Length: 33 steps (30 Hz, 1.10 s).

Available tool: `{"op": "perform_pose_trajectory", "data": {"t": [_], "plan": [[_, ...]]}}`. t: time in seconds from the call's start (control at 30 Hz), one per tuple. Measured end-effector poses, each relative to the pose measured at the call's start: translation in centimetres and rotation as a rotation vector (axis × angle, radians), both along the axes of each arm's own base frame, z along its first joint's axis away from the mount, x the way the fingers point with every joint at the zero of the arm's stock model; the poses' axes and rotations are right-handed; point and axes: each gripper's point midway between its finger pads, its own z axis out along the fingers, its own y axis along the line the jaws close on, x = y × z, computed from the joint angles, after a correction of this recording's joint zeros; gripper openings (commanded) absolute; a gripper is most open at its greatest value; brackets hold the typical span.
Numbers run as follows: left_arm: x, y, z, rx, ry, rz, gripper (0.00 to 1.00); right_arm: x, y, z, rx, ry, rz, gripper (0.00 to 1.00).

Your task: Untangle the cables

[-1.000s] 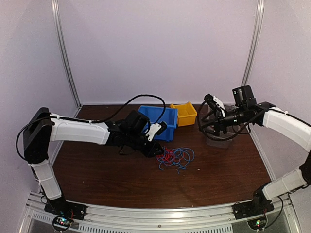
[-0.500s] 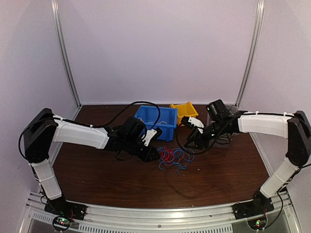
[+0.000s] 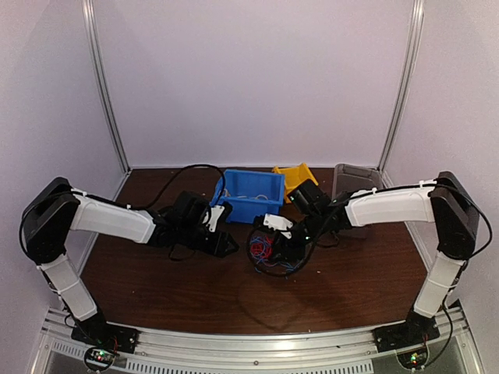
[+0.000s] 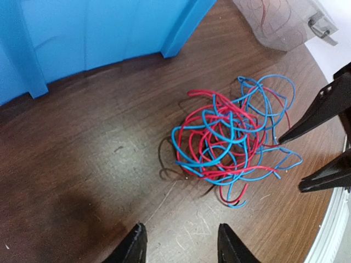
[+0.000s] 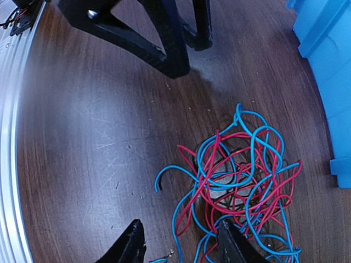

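Note:
The cables (image 3: 269, 249) are a small tangle of thin red and blue strands on the brown table; no yellow strand shows. The left wrist view shows the tangle (image 4: 230, 139) ahead of my left gripper (image 4: 181, 233), which is open, empty and a short way off it. In the top view my left gripper (image 3: 230, 245) is left of the tangle. My right gripper (image 5: 180, 227) is open and low over the near edge of the tangle (image 5: 241, 175), with one finger (image 5: 233, 244) above the outer blue strands. In the top view my right gripper (image 3: 279, 248) is over the tangle.
A blue bin (image 3: 249, 195) stands just behind the tangle, with a yellow bin (image 3: 296, 178) and a clear grey container (image 3: 355, 181) to its right. Each gripper's black fingers show in the other's wrist view, the right fingers (image 4: 315, 112) and the left fingers (image 5: 159, 49).
My right arm has swung from the clear container at the back right, leftward and down to the tangle. My left gripper has drawn back to the left, off the tangle.

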Motion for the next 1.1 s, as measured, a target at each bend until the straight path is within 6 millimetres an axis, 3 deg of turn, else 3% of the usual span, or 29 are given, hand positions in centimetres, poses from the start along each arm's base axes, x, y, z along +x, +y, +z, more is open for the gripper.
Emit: {"op": "perform_pose_trajectory", "data": {"t": [0.13,0.27,0.43,0.63,0.8,0.87,1.0,1.1], "plan": [[0.5,0.1,1.3,-0.04,-0.036,0.042,0.47,0.6,0.7,-1.0,-0.024,0.004,-0.005,0.44],[0.8,0.2,1.5,-0.046,-0.04,0.063,0.47,0.7,1.1,-1.4,-0.039,0.003,-0.003,0.37],[1.0,0.2,1.6,-0.052,-0.044,0.074,0.47,0.2,1.8,-1.7,-0.051,-0.003,0.009,0.36],[1.1,0.2,1.6,-0.052,-0.049,0.078,0.47,0.7,2.1,-2.9,-0.082,0.012,-0.024,0.14],[0.8,0.6,1.6,-0.05,-0.05,0.081,0.47,0.7,1.9,-3.1,-0.094,0.025,-0.036,0.13],[0.8,0.6,1.8,-0.053,-0.054,0.081,0.47,0.6,1.7,-3.1,-0.1,0.03,-0.036,0.06],[0.7,0.4,2.4,-0.062,-0.069,0.068,0.47,0.3,1.4,-1.8,-0.106,0.029,-0.031,0.0],[0.4,0.0,3.5,-0.093,-0.105,0.03,0.48,0.6,1.6,1.8,-0.073,-0.017,-0.024,0.0]]}}
